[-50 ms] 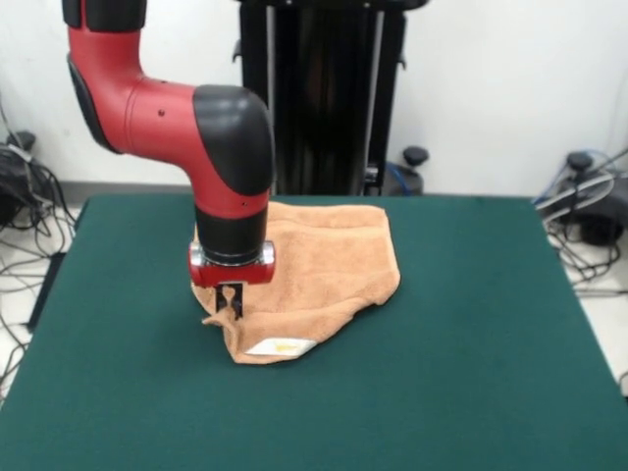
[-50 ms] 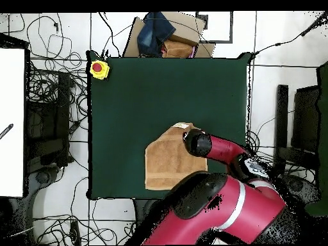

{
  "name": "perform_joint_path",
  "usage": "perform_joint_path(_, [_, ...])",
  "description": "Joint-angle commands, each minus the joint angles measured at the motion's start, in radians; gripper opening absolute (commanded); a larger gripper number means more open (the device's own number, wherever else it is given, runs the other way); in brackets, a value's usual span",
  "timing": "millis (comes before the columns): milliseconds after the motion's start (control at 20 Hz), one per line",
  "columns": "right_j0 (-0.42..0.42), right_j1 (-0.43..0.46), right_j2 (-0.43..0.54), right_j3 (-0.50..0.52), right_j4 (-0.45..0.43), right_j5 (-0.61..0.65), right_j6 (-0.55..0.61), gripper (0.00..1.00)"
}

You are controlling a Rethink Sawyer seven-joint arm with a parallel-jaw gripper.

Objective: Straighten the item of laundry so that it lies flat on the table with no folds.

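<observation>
I have the pincer [image 1: 232,302] down at the hand towel's [image 1: 324,260] corner, at the left of the cloth in the front view, its dark fingers [image 1: 237,300] pressed together on a raised pinch of terry. The peach-orange towel lies rumpled on the green counter [image 1: 471,343], toward the far middle in the front view, with a folded flap along its near edge and a small white label [image 1: 280,346] showing there. In the overhead view the towel [image 2: 168,163] sits near the counter's lower right part, partly hidden under my red arm [image 2: 221,148]. A yellow box with a red button [image 2: 98,68] sits at the counter's upper left corner.
</observation>
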Motion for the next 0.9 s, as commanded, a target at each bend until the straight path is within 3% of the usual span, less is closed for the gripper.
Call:
perform_joint_path(50, [0.012, 0.004, -0.011, 0.061, 0.02, -0.041, 0.222, 0.0])
perform_joint_path(650, [0.1, 0.015, -0.128, 0.027, 0.031, -0.058, 0.245, 0.0])
perform_joint_path(700, [0.102, 0.016, -0.134, 0.028, 0.036, -0.058, 0.241, 1.0])
perform_joint_path(900, [0.107, 0.021, -0.148, 0.022, 0.035, -0.058, 0.237, 1.0])
